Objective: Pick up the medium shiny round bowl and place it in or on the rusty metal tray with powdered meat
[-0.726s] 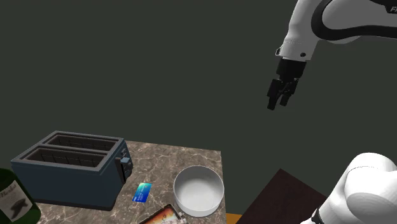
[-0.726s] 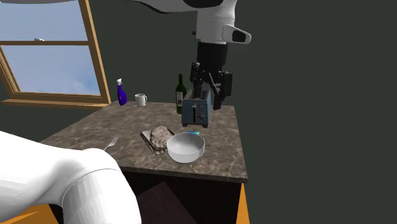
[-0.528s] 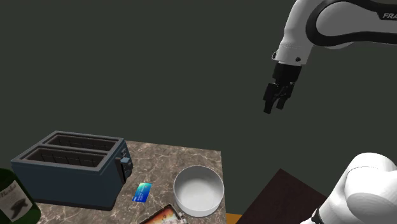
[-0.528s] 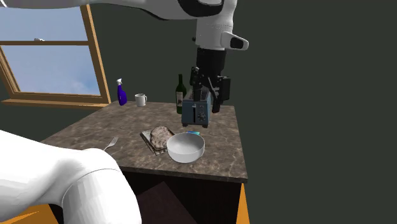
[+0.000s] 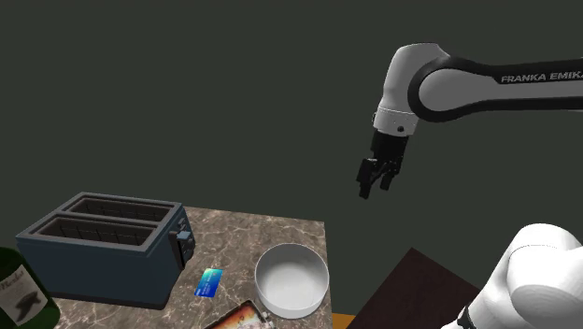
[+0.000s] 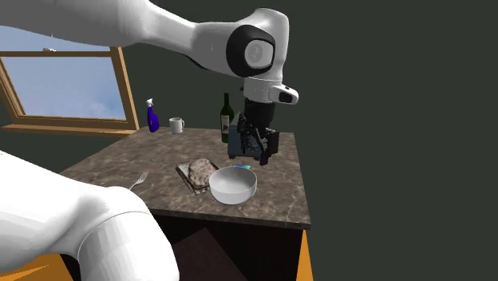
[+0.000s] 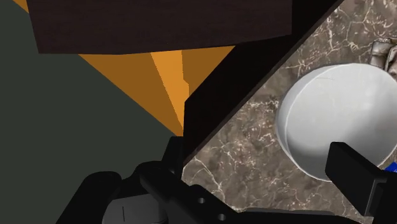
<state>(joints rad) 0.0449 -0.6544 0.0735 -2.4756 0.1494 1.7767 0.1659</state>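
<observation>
A white round bowl (image 5: pixel 291 278) stands empty near the marble counter's corner, also seen in the second exterior view (image 6: pixel 233 184) and the wrist view (image 7: pixel 340 121). Right beside it lies the rusty tray (image 6: pixel 190 173) with a brownish heap of meat; only the tray's corner (image 5: pixel 238 320) reaches into the shoulder view. My black gripper (image 5: pixel 372 185) hangs open in the air, well above the counter's edge and off to the bowl's side (image 6: pixel 257 154). In the wrist view the fingers (image 7: pixel 359 172) stand apart with nothing between them.
A dark blue toaster (image 5: pixel 98 245) sits at the shoulder view's left, with a blue card (image 5: pixel 210 281) between it and the bowl. A green bottle (image 6: pixel 227 118), white mug (image 6: pixel 176 125), blue spray bottle (image 6: pixel 152 116) and fork (image 6: pixel 138 181) are also on the counter (image 6: pixel 275 191).
The arm has swung down and toward the shoulder view's left, bringing the open gripper lower and closer to the bowl. Nothing on the counter has moved.
</observation>
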